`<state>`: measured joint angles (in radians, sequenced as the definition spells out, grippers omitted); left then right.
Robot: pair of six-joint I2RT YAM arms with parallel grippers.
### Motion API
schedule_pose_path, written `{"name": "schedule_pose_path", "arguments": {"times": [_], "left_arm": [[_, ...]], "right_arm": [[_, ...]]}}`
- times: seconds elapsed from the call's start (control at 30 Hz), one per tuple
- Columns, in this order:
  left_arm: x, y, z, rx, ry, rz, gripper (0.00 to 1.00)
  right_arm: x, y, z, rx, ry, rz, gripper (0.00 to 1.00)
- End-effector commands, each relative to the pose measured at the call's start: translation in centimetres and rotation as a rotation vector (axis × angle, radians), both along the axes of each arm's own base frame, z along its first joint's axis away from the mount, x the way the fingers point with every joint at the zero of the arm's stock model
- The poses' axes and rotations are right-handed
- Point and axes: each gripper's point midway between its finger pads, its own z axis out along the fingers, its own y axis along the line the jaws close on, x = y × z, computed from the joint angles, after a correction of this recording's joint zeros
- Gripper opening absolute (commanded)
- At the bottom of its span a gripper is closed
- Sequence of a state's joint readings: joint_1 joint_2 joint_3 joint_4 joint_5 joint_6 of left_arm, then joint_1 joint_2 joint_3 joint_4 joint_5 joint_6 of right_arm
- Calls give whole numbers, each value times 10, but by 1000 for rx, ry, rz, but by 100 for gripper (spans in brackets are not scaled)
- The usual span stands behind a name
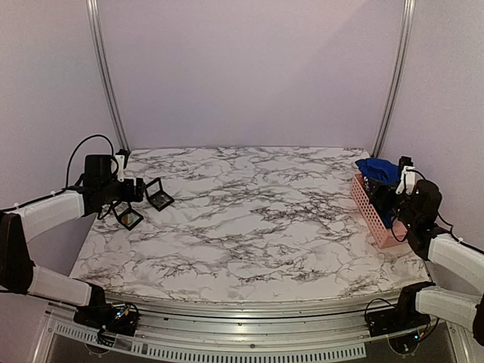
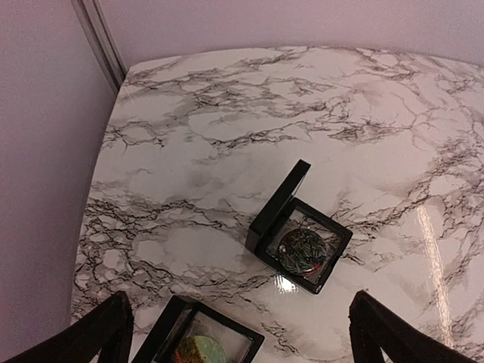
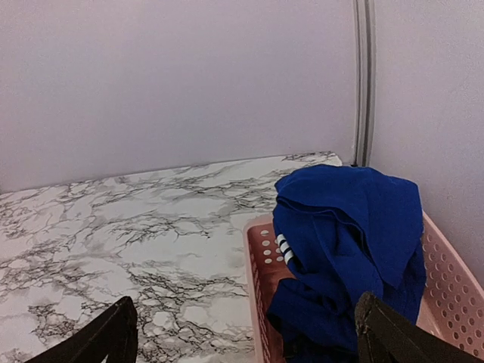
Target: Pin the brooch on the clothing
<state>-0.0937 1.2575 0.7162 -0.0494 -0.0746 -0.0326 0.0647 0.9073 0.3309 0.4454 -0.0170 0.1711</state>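
Left gripper [image 2: 240, 299], spread, hangs over the brooch [image 2: 302, 249] in its box [image 2: 278, 198] at nine o'clock, right gripper [image 3: 243, 301], spread too, over the shirt [image 3: 348, 234] bunched in the basket [image 3: 257, 261] at three, so best spread that shirt flat on the counter [image 2: 227, 113] first.

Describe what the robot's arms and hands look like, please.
The left arm and right arm are white tubes linked by black joints, rising from black bases. A thin black cable loops over the left arm's wrist. The left hand and right hand each end in two dark, tapered fingers.
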Motion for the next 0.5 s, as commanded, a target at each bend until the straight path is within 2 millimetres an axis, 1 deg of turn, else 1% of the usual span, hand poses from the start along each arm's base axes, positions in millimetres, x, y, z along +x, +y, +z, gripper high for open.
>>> {"name": "schedule_pose_path", "arguments": {"times": [0.0, 0.03, 0.07, 0.1, 0.13, 0.17, 0.2, 0.23, 0.27, 0.33, 0.37, 0.4, 0.47], "left_arm": [[-5, 3, 17, 114, -17, -44, 100], [-4, 5, 26, 157, -32, -54, 100], [-4, 10, 36, 206, -50, -54, 100], [-4, 14, 46, 254, -72, -50, 100], [-4, 18, 57, 296, -81, -49, 100], [-4, 21, 65, 333, -69, -56, 99], [-3, 23, 69, 353, -41, -53, 99], [-2, 30, 76, 378, -21, -21, 100], [-2, 40, 82, 404, -2, 33, 100], [-2, 62, 100, 455, 9, 155, 100], [-1, 68, 106, 477, 23, 182, 100], [-1, 68, 110, 489, 39, 162, 100], [-5, 58, 112, 488, 95, 62, 99]], "right_arm": [[12, -50, 21, -3, 76, -292, 99], [17, -64, 18, 0, 133, -361, 99], [20, -76, 21, -2, 182, -409, 99], [24, -87, 16, -2, 256, -447, 99], [28, -94, 16, -2, 310, -463, 99], [36, -98, 4, -20, 394, -471, 99], [40, -99, 0, -40, 450, -471, 99], [47, -99, -8, -52, 508, -462, 99], [53, -97, -22, -70, 577, -439, 99], [61, -98, -37, -84, 655, -421, 99], [64, -100, -43, -88, 681, -420, 99], [68, -103, -55, -87, 717, -418, 99], [75, -106, -65, -77, 744, -404, 99]]}}
